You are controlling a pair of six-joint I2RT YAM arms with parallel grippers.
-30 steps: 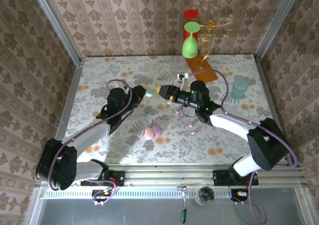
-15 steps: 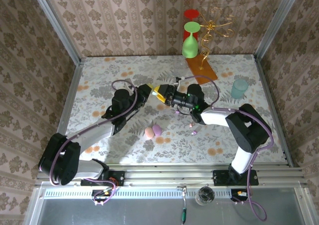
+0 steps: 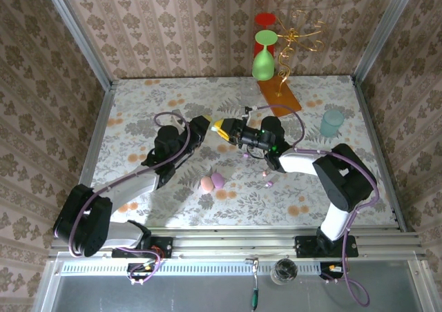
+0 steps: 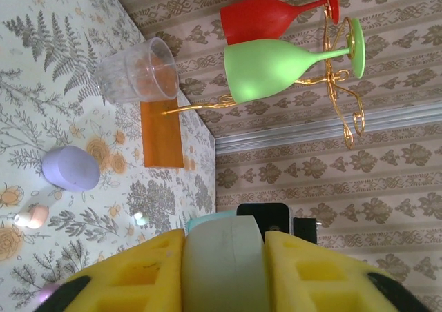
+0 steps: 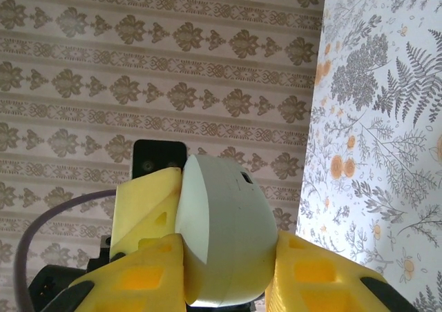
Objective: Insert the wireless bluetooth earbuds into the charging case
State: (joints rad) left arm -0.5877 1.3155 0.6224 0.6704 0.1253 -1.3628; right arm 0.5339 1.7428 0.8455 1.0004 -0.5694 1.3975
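One charging case (image 5: pixel 217 215) sits clamped in right gripper (image 5: pixel 228 267).

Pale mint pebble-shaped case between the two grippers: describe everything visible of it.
The pale mint pebble-shaped case looks like smooth, matte plastic, with one rounded side bearing a small dark mark and one flatter face. It is clamped from opposite directions by the left gripper and the right gripper, their yellow fingers touching it. Whether its lid is open cannot be told.
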